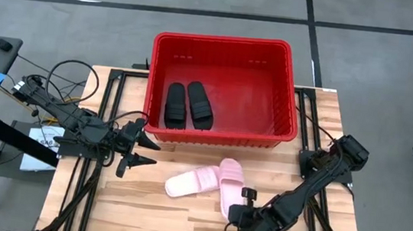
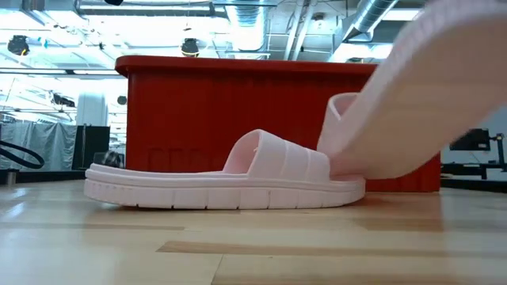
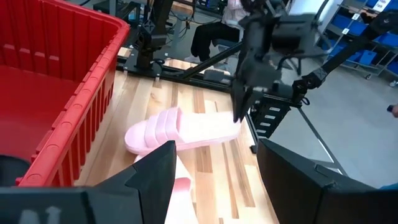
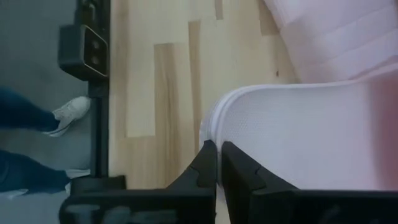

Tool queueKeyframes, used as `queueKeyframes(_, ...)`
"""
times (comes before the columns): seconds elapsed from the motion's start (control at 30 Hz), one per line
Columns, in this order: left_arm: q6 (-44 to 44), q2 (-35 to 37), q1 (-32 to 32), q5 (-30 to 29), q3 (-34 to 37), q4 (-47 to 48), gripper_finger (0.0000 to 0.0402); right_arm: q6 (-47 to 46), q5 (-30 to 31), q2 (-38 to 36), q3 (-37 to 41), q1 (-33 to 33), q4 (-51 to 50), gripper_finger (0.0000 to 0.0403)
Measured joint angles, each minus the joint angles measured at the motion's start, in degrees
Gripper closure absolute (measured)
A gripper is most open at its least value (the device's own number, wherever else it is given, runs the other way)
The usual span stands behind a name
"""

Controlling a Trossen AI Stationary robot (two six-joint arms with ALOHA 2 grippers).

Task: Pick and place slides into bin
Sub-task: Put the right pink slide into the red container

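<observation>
The red bin [image 1: 224,90] sits at the far middle of the wooden tabletop [image 1: 105,197]; the black pair [image 1: 188,104] lies side by side on its floor, toward the left wall; the two pink slides are out on the tabletop just in front of the bin's near wall. One pink slide [image 1: 193,182] lies flat on its sole, pointing right; the other [image 1: 230,187] runs from beside the first one's strap toward the near edge, and in the low view its heel end [image 2: 428,95] is tilted up off the wood while its toe end stays down against the flat slide [image 2: 226,178].

The right hand [image 1: 243,209] is at that raised heel end; its fingers [image 4: 214,165] are nearly together, pinched on the slide's pale rim [image 4: 230,106]; the left wrist view shows the same dark hand [image 3: 249,93] coming down onto the slide's edge [image 3: 186,127].

The left hand [image 1: 137,154] hovers over the tabletop just outside the bin's near-left corner, fingers [image 3: 155,171] partly open and holding nothing, pointed toward the pink slides.
</observation>
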State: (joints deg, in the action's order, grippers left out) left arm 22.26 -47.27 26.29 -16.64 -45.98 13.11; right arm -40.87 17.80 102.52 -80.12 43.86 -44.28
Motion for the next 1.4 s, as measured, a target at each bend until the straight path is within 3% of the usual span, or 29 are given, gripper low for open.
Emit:
queueKeyframes(0.37,0.00,0.00,0.00,0.00,0.00,-0.03,0.0187,5.72,-1.52,-0.03,-17.67,0.76,-14.47,0.0402)
queueKeyframes(0.57,0.02,0.00,0.01,0.00,0.00,-0.03,0.0187,8.03,0.72,-0.13,-28.73,1.90,-21.28,0.0402)
queueKeyframes(1.07,0.02,0.00,0.01,0.01,0.00,0.57,0.0187,20.03,17.04,-0.22,-49.69,2.52,-33.21,0.0403)
queueKeyframes(1.27,0.02,0.02,0.00,0.01,0.00,1.22,0.0187,23.43,24.69,-0.22,-54.77,-0.89,-42.79,0.0403)
queueKeyframes(1.4,0.00,0.02,0.00,-0.02,0.00,1.23,0.0187,26.27,26.34,-1.43,-54.08,-5.49,-45.70,0.0403)
